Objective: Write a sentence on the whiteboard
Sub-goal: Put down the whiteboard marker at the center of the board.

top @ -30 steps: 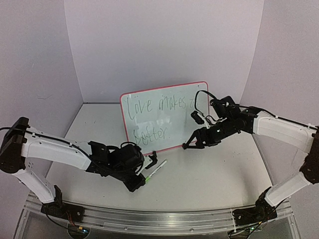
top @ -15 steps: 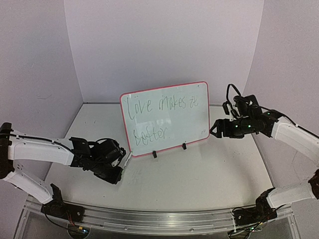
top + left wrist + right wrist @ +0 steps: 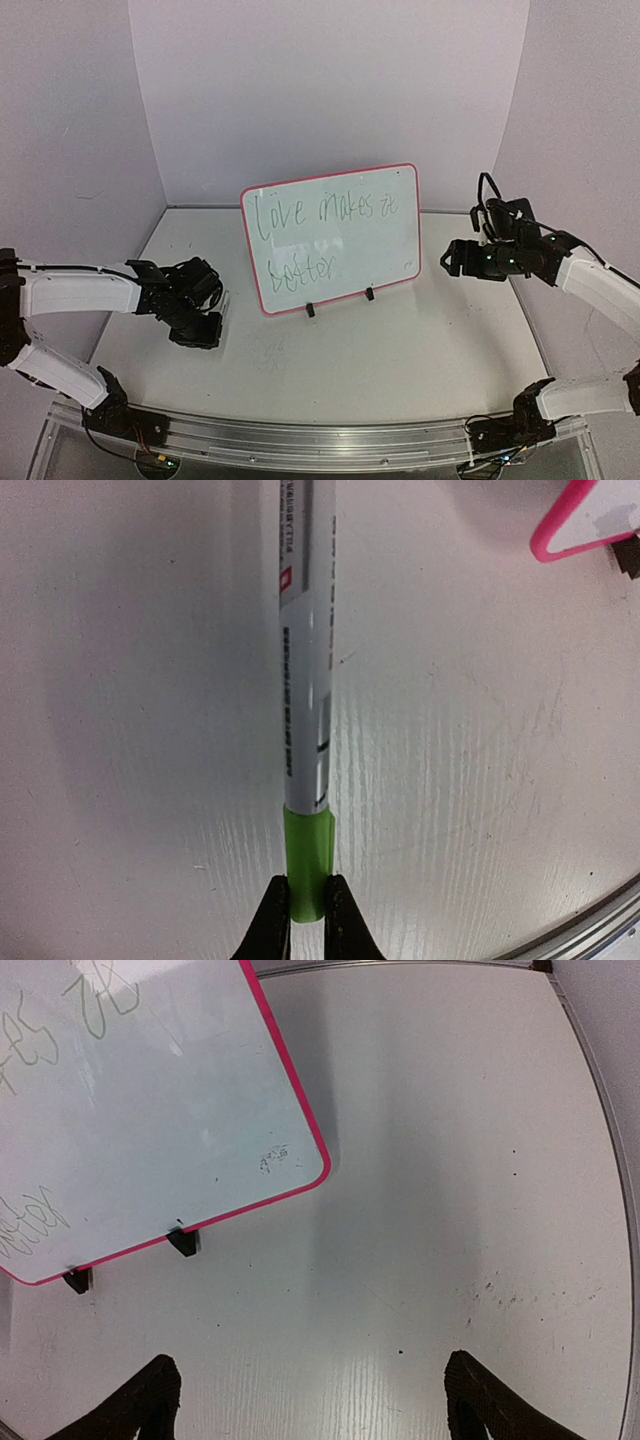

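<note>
Green-capped marker [image 3: 306, 680] clenched in left pincer [image 3: 308, 920]; right pincer [image 3: 310, 1385] released. Lay your marker flat on surface [image 3: 480, 780], then unclench.

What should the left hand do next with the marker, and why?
Probably ease down and open the left hand, leaving the marker on the table. The sentence fills two lines on the whiteboard, and the hand pinches the marker by its green end, low over the table, left of the board. Contact with the surface is unclear.

White table [image 3: 400, 350] bears the standing whiteboard [image 3: 335, 240]
</note>
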Controlling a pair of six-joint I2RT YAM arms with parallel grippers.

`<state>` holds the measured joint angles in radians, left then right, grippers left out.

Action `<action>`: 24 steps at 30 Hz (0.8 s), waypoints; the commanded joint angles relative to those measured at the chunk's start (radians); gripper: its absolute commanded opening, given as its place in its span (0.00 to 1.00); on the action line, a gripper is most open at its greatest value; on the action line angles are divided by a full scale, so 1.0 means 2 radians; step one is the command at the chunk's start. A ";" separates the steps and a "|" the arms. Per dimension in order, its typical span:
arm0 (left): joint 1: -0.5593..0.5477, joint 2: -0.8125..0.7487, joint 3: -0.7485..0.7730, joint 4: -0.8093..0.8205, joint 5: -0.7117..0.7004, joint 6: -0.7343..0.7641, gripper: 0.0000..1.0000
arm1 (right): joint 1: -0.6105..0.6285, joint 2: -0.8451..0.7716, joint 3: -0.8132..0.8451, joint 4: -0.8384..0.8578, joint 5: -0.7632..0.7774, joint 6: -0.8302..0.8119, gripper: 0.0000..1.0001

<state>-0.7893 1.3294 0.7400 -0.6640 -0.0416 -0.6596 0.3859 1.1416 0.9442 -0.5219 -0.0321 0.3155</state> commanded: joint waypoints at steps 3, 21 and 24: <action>0.060 0.050 0.040 0.072 0.019 0.057 0.11 | -0.009 -0.022 -0.029 0.041 0.039 0.000 0.88; 0.175 0.048 0.085 0.138 -0.012 0.146 0.96 | -0.037 -0.064 -0.093 0.114 0.062 -0.019 0.96; 0.221 0.015 0.085 0.163 -0.029 0.164 0.98 | -0.054 -0.077 -0.114 0.151 0.052 -0.024 0.97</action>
<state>-0.4520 1.4690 0.8696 -0.4316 -0.0339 -0.3968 0.3175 1.0286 0.7611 -0.3406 0.0709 0.2896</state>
